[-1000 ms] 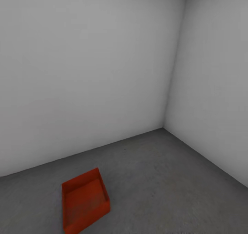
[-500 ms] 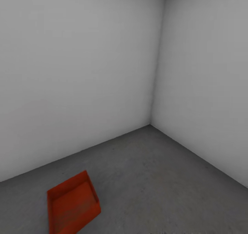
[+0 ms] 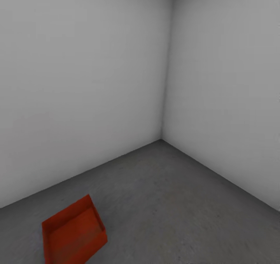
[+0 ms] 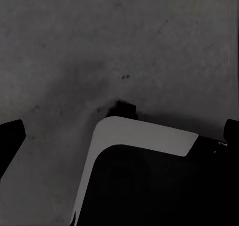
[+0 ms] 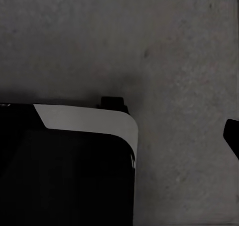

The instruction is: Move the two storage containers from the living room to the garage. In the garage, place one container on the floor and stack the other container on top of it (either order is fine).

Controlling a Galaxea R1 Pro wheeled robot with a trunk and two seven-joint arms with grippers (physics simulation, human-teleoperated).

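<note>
In the lower left of the head view one orange-red storage container (image 3: 72, 235) sits open side up on the dark grey floor (image 3: 175, 201), its near corner cut off by the bottom edge of the frame. Both wrist views look down on that same mottled grey floor, with a black and white part of the robot's body (image 4: 144, 136) blocking much of each. In the left wrist view the left gripper's fingers (image 4: 10, 138) show only as dark tips at the two side edges, so they stand wide apart. In the right wrist view only one dark fingertip (image 5: 233, 133) shows at the right edge, so I cannot tell its spread. Behind the container, two plain white walls (image 3: 77, 81) meet in a corner right of centre. Since the earlier frames the whole view has slid, putting the container and corner further left, so the camera has turned.
</note>
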